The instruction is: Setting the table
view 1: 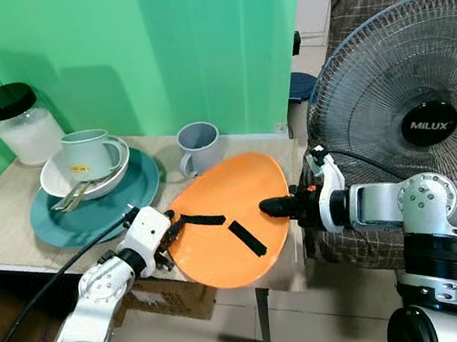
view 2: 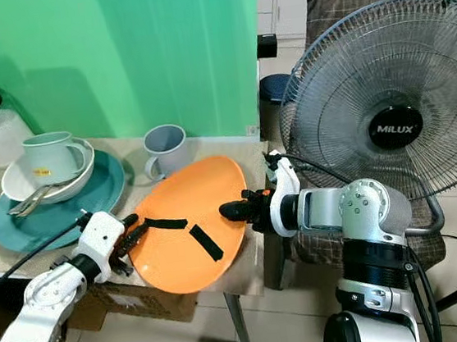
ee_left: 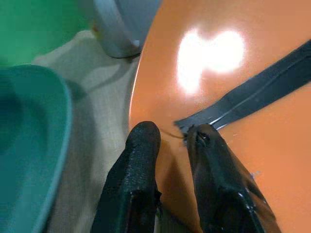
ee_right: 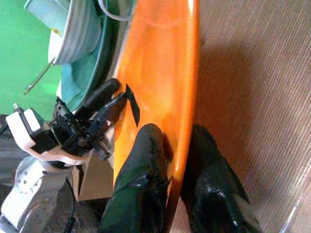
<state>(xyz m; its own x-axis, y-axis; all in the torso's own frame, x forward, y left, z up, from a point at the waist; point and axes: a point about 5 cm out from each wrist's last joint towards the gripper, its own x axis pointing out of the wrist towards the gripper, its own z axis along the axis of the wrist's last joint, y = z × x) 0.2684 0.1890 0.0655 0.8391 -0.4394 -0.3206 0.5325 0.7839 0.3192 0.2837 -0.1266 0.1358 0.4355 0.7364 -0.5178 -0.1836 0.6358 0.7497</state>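
Note:
An orange oval plate [view 1: 230, 219] with two black tape strips is held tilted above the table's front right corner. My left gripper [view 1: 168, 236] is at its left rim but not gripping it, both fingers in front of the plate's face. My right gripper [view 1: 270, 207] is shut on the right rim, and the right wrist view shows its fingers [ee_right: 143, 165] pinching the plate [ee_right: 163, 73] edge. A grey-blue mug [view 1: 198, 146] stands just behind the plate. At the left, a teal plate [view 1: 92, 207] carries a white bowl [view 1: 81, 181] holding a pale green mug [view 1: 90, 152] and cutlery [view 1: 73, 197].
A glass jar with a black lid [view 1: 21, 124] stands at the table's back left. A large MILUX fan [view 1: 415, 104] rises close on the right, with a plaid chair [view 1: 374, 2] behind it. A green wall backs the table [view 1: 7, 221]. A cardboard box [view 1: 173, 297] sits under the table.

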